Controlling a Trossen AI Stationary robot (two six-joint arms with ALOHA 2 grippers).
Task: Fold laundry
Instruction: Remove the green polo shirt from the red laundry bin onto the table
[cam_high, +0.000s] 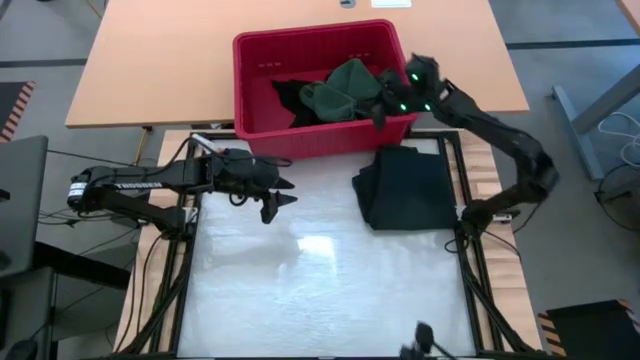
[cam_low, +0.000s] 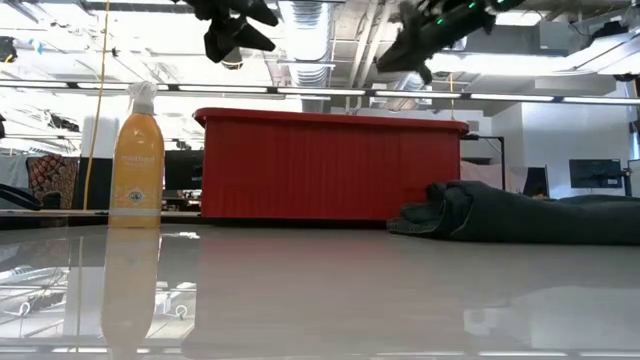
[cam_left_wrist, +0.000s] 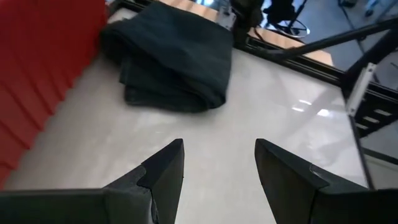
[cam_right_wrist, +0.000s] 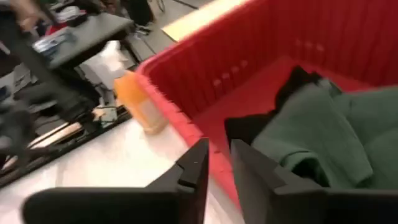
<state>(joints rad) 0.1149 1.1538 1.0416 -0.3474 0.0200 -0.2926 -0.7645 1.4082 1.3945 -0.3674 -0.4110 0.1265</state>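
High view, right hand (cam_high: 385, 108): you had it over the bin's (cam_high: 262, 60) near right corner, above the green shirt (cam_high: 345, 85), placed, I judge, to reach the next garment; its fingers could not be made out from above.
High view, left hand (cam_high: 282, 196): it waited over the bare bench (cam_high: 320, 290), just in front of the bin, clear of the cloth and ready to help spread.
High view, folded shirt (cam_high: 408, 188): one dark bundle lay on the bench's right side, just in front of the bin, probably set aside as done.
High view, count: two arms, one bin, one folded bundle; in the bin one green shirt over black cloth (cam_high: 298, 100), whose number you could not tell.
Low view: one spray bottle (cam_low: 137, 155) stood left of the bin; the folded bundle lay flat at the right; both hands hung above.
Left wrist view: the left hand's fingers (cam_left_wrist: 165, 171) stood wide apart, holding nothing, aimed toward the bundle.
Right wrist view: the right hand's fingers (cam_right_wrist: 196, 165) showed only a narrow gap, nothing between them, at the bin's rim with the green shirt just beyond.
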